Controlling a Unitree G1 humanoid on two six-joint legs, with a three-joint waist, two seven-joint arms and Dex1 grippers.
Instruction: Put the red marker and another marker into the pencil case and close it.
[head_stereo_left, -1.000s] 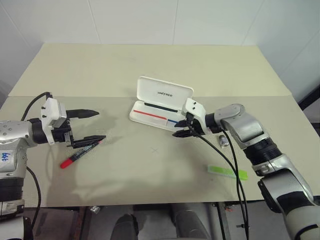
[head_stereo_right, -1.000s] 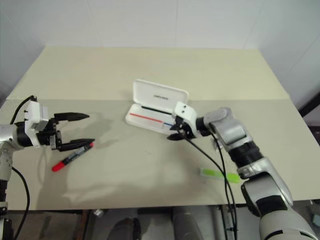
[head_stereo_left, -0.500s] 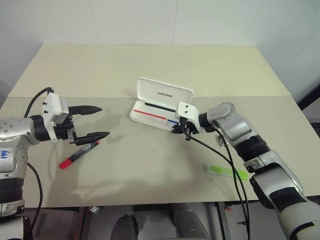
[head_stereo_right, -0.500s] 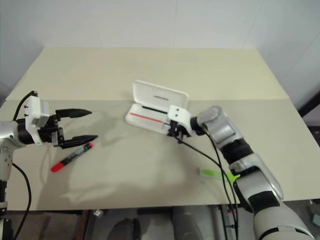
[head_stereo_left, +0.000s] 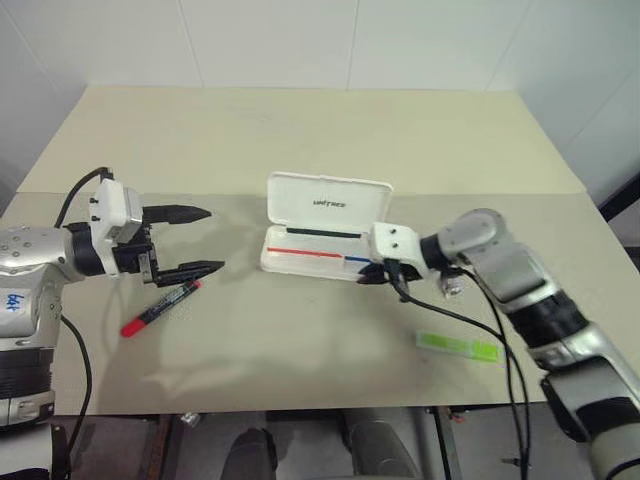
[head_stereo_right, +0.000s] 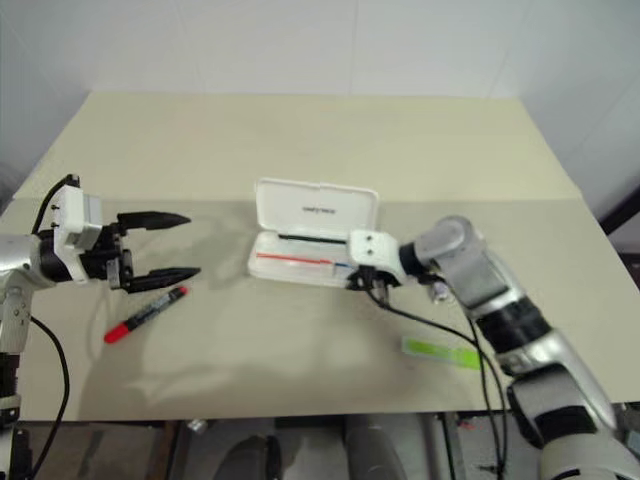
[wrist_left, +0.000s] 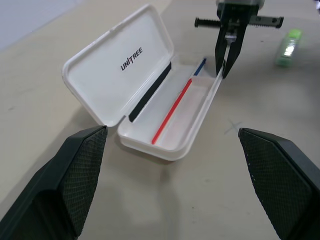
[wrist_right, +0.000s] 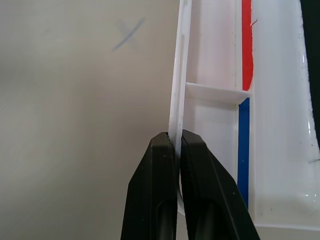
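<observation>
Pencil case: the white rectangular hinged plastic pencil case (head_stereo_left: 315, 250) lies open at the middle of the beige surface (head_stereo_left: 300, 140), its lid with the "UNITREE" print standing up on the 12 o'clock side and a red and blue stripe showing in the tray.
Right gripper: the right gripper (head_stereo_left: 375, 274) sits at the case's 4 o'clock corner, its two black jaws pinched together on the thin front wall of the tray, as the right wrist view shows at close range (wrist_right: 177, 145).
Left gripper: the left gripper (head_stereo_left: 190, 240) hovers at 9 o'clock from the case, well apart from it, jaws spread wide with nothing between them, pointing toward the case.
Red marker: the slim marker with red cap and dark barrel (head_stereo_left: 160, 307) lies on the surface just below the left gripper's lower jaw, at 8 o'clock from the case.
Green marker: the flat light-green highlighter stick (head_stereo_left: 458, 346) lies on the surface at 4 o'clock from the case, near the front edge.
Small object: a small silvery item (head_stereo_left: 452, 284) rests beside the right arm; what it is cannot be told.
</observation>
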